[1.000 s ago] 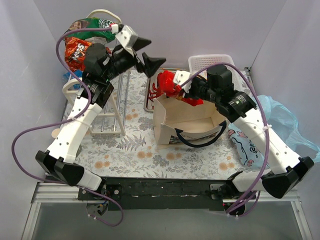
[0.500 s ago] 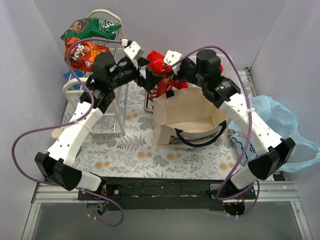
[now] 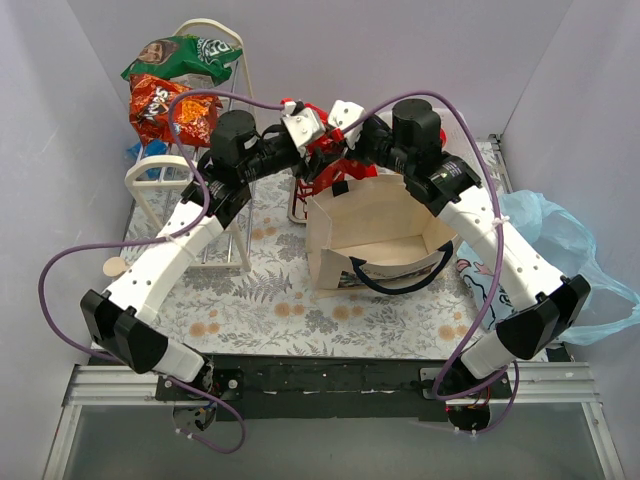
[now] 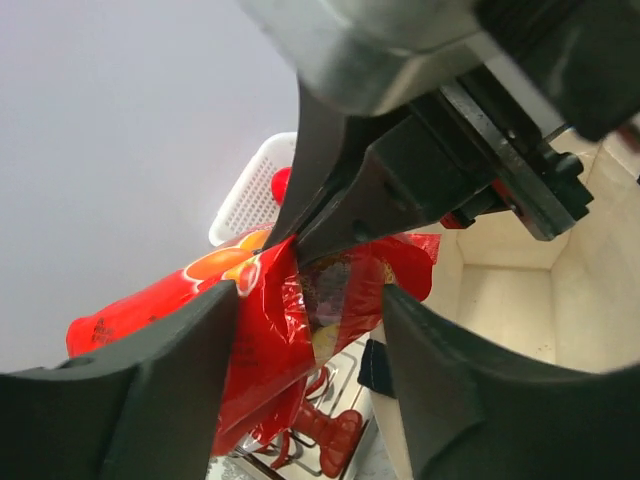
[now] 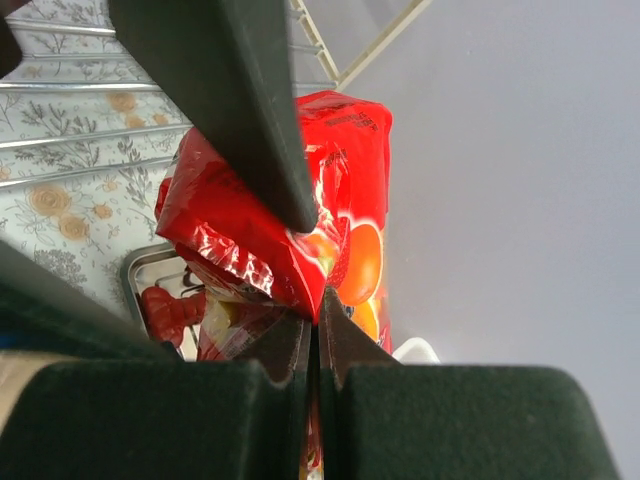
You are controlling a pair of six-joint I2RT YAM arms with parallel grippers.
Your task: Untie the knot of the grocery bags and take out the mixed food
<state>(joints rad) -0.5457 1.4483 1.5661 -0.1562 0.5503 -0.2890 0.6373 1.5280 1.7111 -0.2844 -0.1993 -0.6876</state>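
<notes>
Now that the left arm has come down over the last second, the top view shows both claws meeting above the tote's far rim. The right claw alone holds one red packet, which is held clear of the tote.

From the left wrist, the left claw, wide a second ago, has narrowed to half open and is still closing around the packet, just under the right claw's pinch.

From the right wrist, that claw is clamped tight on the packet's edge, and a left finger lies across the foil. The lobster lies on a tray below.

This reads as a handover, so the right claw's release seems next.
</notes>
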